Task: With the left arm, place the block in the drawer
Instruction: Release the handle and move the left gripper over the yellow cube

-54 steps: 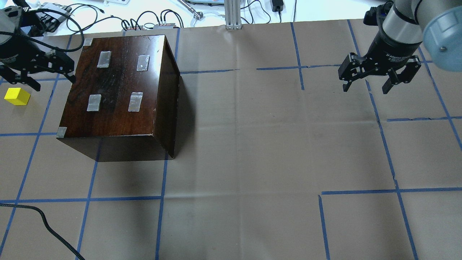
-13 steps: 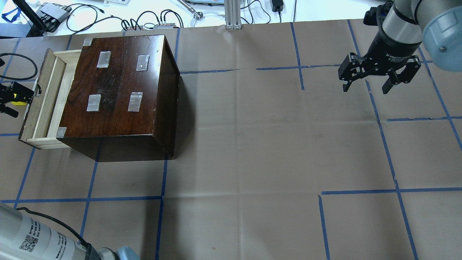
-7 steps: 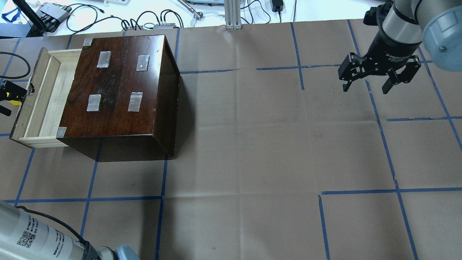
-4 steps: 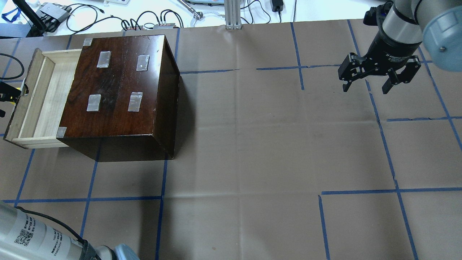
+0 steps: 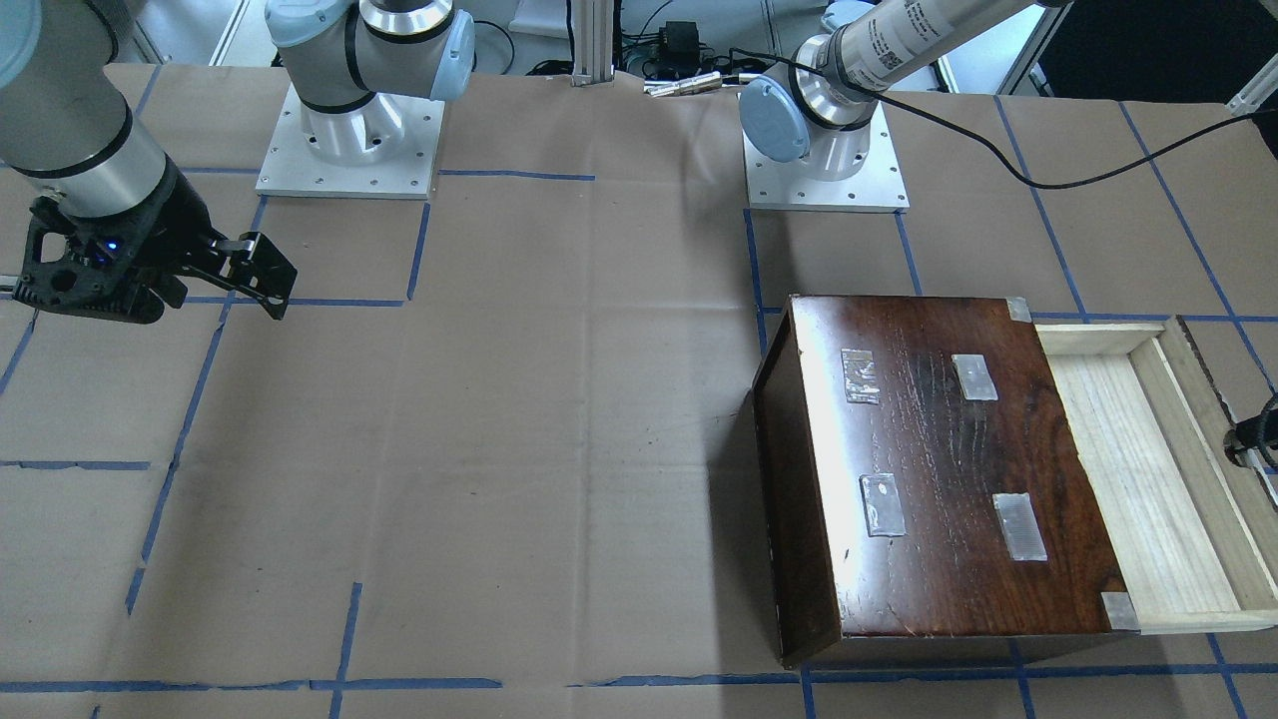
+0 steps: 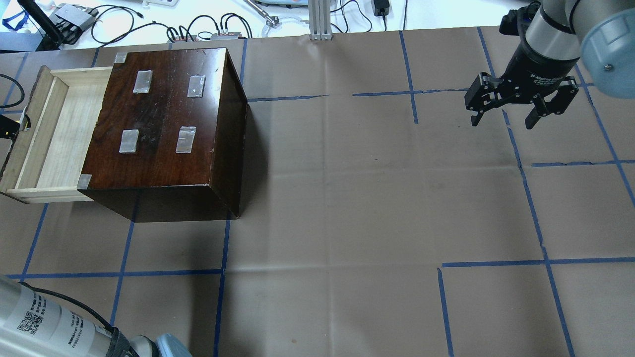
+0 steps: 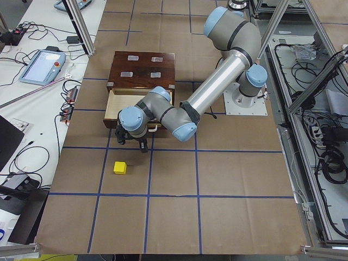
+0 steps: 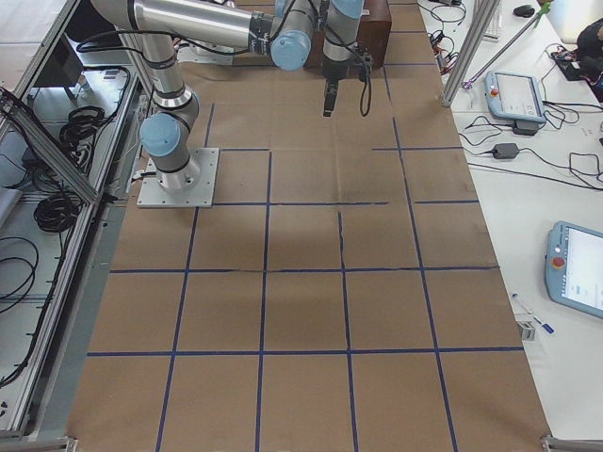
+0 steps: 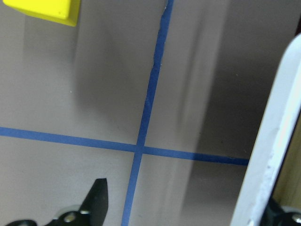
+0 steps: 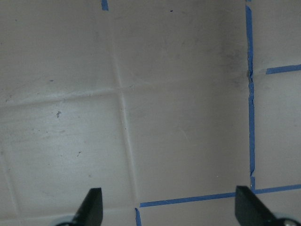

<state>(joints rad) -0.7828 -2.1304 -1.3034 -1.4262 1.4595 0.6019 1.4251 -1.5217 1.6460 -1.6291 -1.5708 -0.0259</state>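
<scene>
The yellow block (image 7: 119, 168) lies on the paper, apart from the cabinet, and its corner shows at the top left of the left wrist view (image 9: 44, 10). The pale wooden drawer (image 6: 47, 131) stands pulled out of the dark cabinet (image 6: 163, 119) and is empty (image 5: 1138, 479). My left gripper (image 7: 132, 141) is at the drawer's notched front, open. One fingertip (image 9: 97, 195) is outside the white handle, the other behind it. My right gripper (image 6: 521, 106) hangs open and empty far to the right.
Blue tape lines cross the brown paper table cover. Cables and boxes lie along the far edge (image 6: 208, 29). The left arm's black cable (image 5: 1048, 160) trails over the table behind the cabinet. Both arm bases (image 5: 349, 150) stand at the robot's side.
The drawer has slid further out of the cabinet toward the view's left. My left gripper has moved left with it, almost out of the overhead view. The right arm has not moved.
</scene>
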